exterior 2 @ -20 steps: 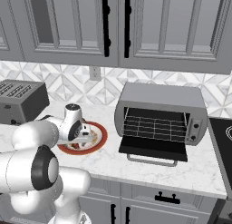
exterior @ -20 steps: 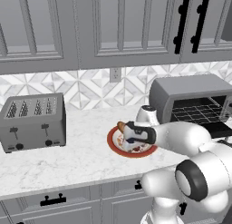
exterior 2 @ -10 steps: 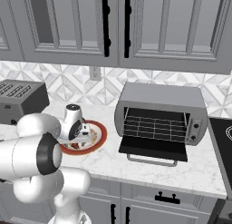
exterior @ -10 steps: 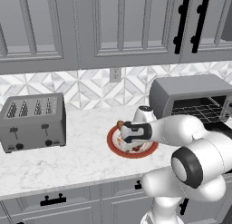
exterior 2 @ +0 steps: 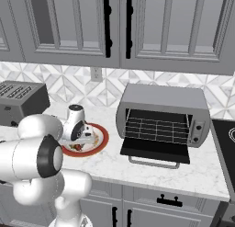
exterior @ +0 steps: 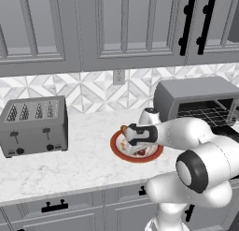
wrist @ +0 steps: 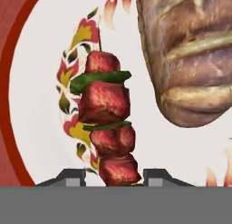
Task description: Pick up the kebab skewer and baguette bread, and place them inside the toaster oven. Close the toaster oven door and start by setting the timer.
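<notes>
The tool [wrist: 113, 178] hung low over the red-rimmed plate [exterior: 118, 147] on the worktop [exterior: 70, 164], its 2 fingertips [wrist: 72, 177] spread either side of the kebab skewer [wrist: 106, 123]. The skewer's long axis ran straight away from the tool, between the fingers. The baguette bread [wrist: 190, 51] lay just beside it, cut off by the frame. The skewer's near end was hidden.

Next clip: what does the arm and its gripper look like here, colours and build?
The arm is made of glossy white, rounded, bulbous segments with pale white-grey disc-shaped joint caps ringed in dark grey to black. Its wrist ends in a white hand with a dark band. The gripper has two small dark grey finger tips with paler flat tops. No cables or markings are visible.
</notes>
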You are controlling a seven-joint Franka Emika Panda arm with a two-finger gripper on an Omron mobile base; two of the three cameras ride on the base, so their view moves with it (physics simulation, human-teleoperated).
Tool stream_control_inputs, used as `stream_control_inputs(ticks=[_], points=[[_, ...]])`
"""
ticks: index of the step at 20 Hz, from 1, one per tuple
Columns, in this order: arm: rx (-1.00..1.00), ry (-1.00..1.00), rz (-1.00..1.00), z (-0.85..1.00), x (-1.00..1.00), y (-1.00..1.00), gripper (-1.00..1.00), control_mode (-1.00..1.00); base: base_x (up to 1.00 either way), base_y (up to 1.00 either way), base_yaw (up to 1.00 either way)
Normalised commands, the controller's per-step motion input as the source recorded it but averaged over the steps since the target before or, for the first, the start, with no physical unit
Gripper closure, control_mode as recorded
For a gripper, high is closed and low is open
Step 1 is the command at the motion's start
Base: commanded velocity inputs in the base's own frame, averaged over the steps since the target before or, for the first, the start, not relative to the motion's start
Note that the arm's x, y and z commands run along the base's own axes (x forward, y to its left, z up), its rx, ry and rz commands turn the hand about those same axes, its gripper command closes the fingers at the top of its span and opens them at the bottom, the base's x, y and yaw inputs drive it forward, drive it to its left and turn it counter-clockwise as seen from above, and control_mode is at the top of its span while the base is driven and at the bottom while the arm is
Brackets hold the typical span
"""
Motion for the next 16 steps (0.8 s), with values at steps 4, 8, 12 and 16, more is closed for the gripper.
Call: stream_control_inputs(ticks=[4,8,12,16], points=[[0.02,0.00,0.06,0.72,-0.35,-0.03,1.00,-1.00,0.00,0.00,0.00],[0.01,0.00,0.02,1.00,-0.88,-0.17,1.00,-1.00,0.00,0.00,0.00],[0.00,0.00,0.03,0.94,-1.00,-0.86,1.00,-1.00,0.00,0.00,0.00],[0.02,-0.02,0.02,0.81,-0.92,-1.00,1.00,-1.00,0.00,0.00,0.00]])
